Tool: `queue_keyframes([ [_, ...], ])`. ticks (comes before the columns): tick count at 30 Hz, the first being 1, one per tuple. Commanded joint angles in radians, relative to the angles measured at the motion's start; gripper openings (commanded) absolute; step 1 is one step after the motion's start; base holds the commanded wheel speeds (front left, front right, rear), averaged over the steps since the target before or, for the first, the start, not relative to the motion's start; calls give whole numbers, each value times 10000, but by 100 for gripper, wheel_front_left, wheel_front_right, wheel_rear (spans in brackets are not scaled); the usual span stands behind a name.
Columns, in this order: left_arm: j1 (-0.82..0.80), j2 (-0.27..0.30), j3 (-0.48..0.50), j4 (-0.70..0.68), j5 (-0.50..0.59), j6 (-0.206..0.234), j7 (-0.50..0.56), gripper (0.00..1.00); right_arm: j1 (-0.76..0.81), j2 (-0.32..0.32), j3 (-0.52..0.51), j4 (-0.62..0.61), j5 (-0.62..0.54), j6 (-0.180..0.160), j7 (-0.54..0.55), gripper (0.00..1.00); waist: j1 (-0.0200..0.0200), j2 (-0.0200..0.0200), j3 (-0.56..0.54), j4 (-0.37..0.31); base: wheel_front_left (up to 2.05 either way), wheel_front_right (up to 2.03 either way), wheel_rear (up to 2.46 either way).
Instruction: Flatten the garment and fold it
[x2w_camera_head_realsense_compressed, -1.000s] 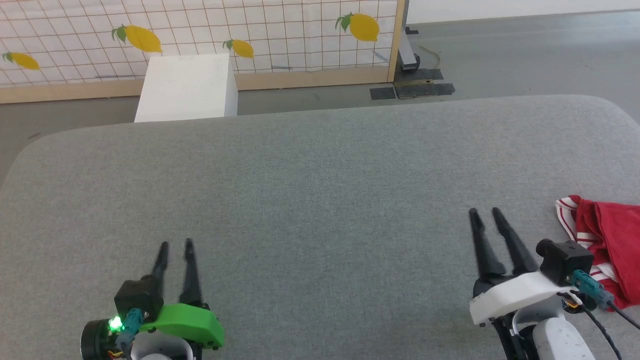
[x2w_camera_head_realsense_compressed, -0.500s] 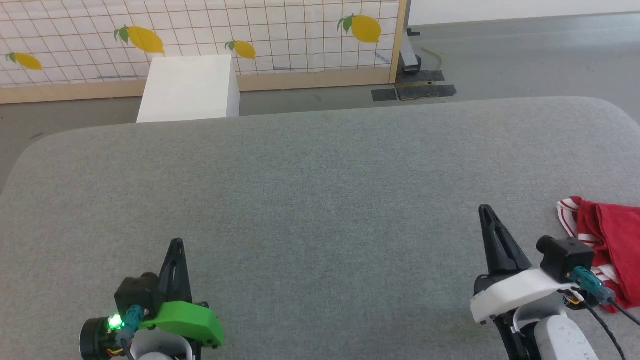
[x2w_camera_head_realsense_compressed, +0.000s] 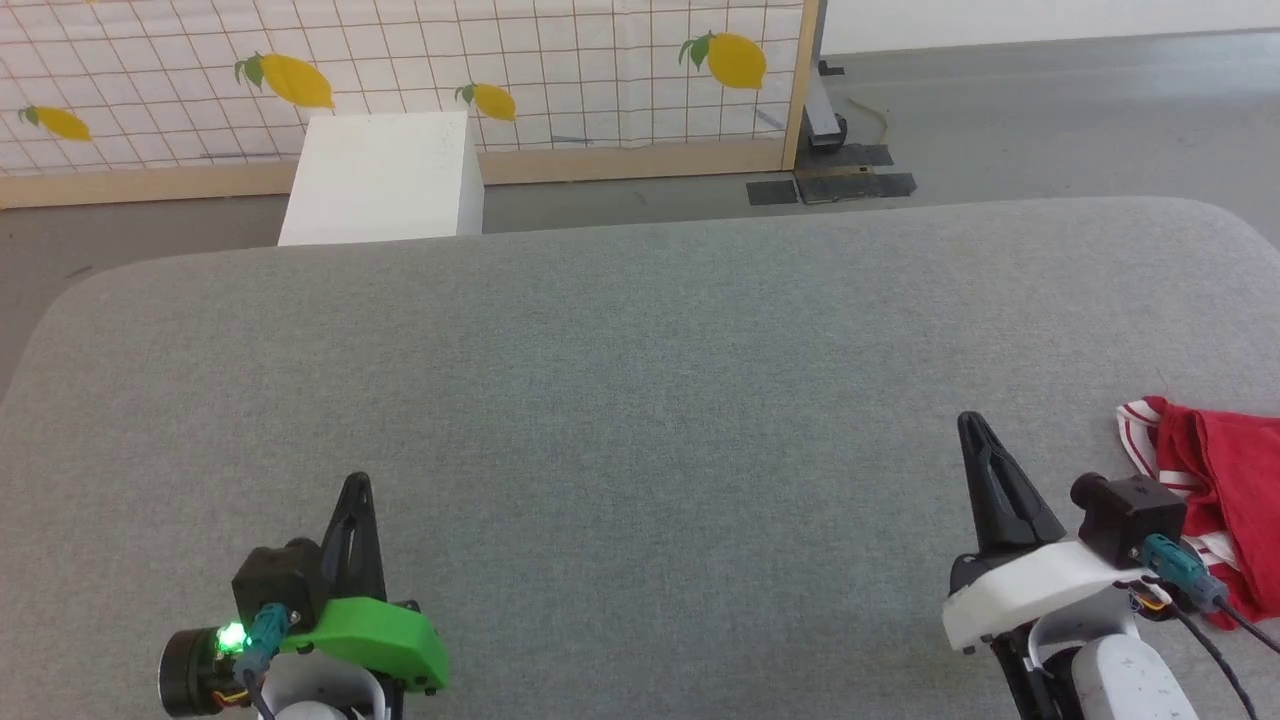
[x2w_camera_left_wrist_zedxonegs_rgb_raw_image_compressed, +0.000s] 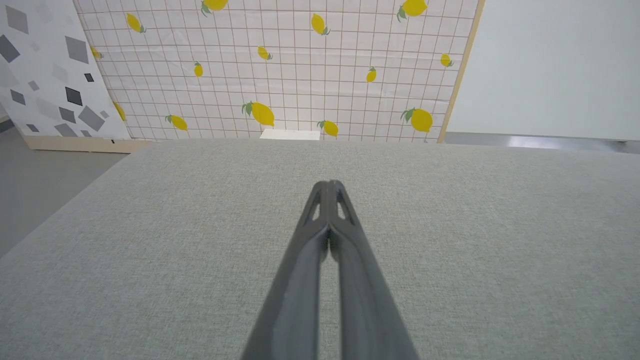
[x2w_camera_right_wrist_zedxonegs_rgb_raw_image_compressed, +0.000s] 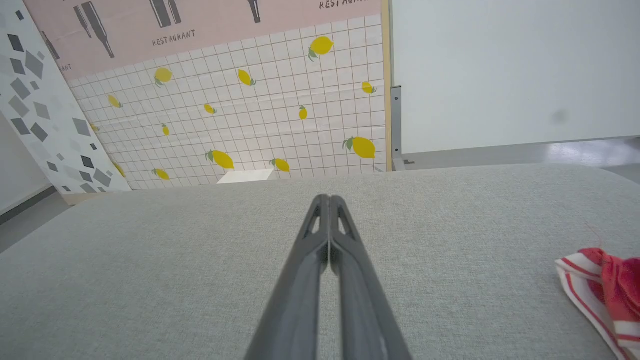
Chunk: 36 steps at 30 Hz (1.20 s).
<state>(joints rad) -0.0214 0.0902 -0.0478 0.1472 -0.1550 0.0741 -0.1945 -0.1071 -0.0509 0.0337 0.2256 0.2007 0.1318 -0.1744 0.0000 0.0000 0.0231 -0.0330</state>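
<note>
The garment (x2w_camera_head_realsense_compressed: 1225, 490) is a crumpled red shirt with red-and-white striped trim, lying at the right edge of the grey table (x2w_camera_head_realsense_compressed: 640, 380) and cut off by the frame. In the right wrist view the garment (x2w_camera_right_wrist_zedxonegs_rgb_raw_image_compressed: 607, 290) lies at the lower right. My right gripper (x2w_camera_head_realsense_compressed: 968, 422) is shut and empty, just left of the garment and apart from it. Over the near left of the table, my left gripper (x2w_camera_head_realsense_compressed: 358, 482) is also shut with nothing in it. In each wrist view the fingertips meet: left gripper (x2w_camera_left_wrist_zedxonegs_rgb_raw_image_compressed: 329, 184), right gripper (x2w_camera_right_wrist_zedxonegs_rgb_raw_image_compressed: 325, 198).
A white box (x2w_camera_head_realsense_compressed: 380, 180) stands on the floor beyond the table's far edge. Behind it is a tiled panel with lemon prints (x2w_camera_head_realsense_compressed: 400, 70) in a wooden frame. Grey floor lies to the far right.
Both grippers have shut from open, fingers now pressed together. The camera has shifted slightly, and the garment has not moved.
</note>
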Motion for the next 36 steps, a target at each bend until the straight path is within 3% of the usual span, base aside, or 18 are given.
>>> queue_keyframes([
  [1, 44, -52, 29, -77, 127, -59, 48, 0, 141, 2, -27, -107, -98, -3, 75, 0, 0, 0, -4, 5, 0, 0, 0],
  [36, 109, -185, 201, -611, 672, -320, 774, 0, 497, 4, -146, -930, -829, -6, 714, 0, 0, 0, -91, 130, 0, 0, 0],
])
